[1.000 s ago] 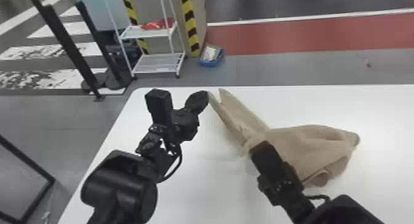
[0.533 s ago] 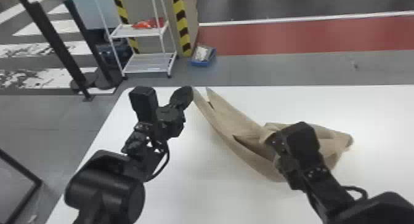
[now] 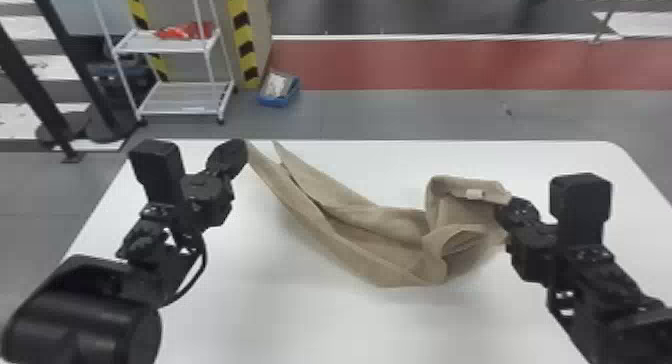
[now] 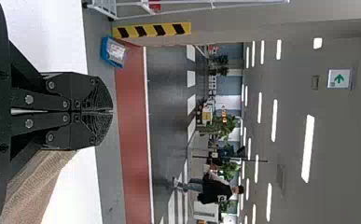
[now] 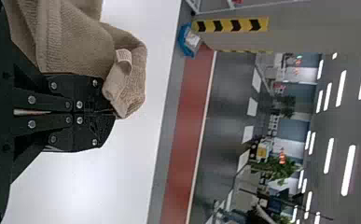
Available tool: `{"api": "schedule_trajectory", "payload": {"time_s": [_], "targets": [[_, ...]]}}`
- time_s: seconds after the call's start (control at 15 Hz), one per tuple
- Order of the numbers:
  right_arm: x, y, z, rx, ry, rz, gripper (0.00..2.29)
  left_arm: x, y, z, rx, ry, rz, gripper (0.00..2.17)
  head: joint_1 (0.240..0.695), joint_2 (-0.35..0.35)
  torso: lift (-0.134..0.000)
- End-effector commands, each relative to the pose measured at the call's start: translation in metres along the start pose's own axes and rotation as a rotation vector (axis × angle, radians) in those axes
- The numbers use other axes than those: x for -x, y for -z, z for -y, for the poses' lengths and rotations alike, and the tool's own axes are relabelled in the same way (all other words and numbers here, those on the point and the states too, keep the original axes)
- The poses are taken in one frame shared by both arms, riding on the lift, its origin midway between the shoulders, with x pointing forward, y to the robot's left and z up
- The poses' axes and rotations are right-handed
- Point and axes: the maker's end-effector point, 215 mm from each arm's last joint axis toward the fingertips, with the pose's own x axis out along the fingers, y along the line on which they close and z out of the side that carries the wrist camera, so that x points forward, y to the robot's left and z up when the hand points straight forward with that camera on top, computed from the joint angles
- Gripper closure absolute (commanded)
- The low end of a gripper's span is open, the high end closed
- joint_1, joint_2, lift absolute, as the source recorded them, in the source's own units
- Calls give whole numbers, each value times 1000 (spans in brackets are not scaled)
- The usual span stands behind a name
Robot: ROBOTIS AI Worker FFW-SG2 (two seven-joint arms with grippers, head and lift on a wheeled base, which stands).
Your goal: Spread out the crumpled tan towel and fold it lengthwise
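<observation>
Across the middle of the white table, the tan towel sagged in loose folds. Over the table's right side, the right gripper was closed on one edge. Over its far left corner, the left gripper, closed also, had another end. Beyond the table was a blue box.

The tan towel lies in loose folds over the white table. From its middle, the left gripper is at ten o'clock and holds one end; the right gripper is at three o'clock, holding the other end. A small white label sits on the towel toward two o'clock. Beyond the table, a blue tray is on the floor at eleven o'clock, and the white shelf rack at ten.
</observation>
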Motion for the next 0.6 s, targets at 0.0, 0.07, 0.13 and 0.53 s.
{"api": "schedule_trajectory", "payload": {"time_s": [0.0,0.07,0.13,0.53], "targets": [[-3,60,30,-18,47,-140,1379,0,1,3,-7,3,-2,1781,695,-15,-124],[0,77,38,-20,58,-176,1099,-1,1,5,-14,4,-1,1781,695,-31,-124],[4,91,46,-26,68,-200,589,-2,2,6,-14,5,-4,1781,695,-46,-124],[45,59,85,-112,71,-120,124,-3,6,7,-13,5,-10,1781,695,-129,-124]]}}
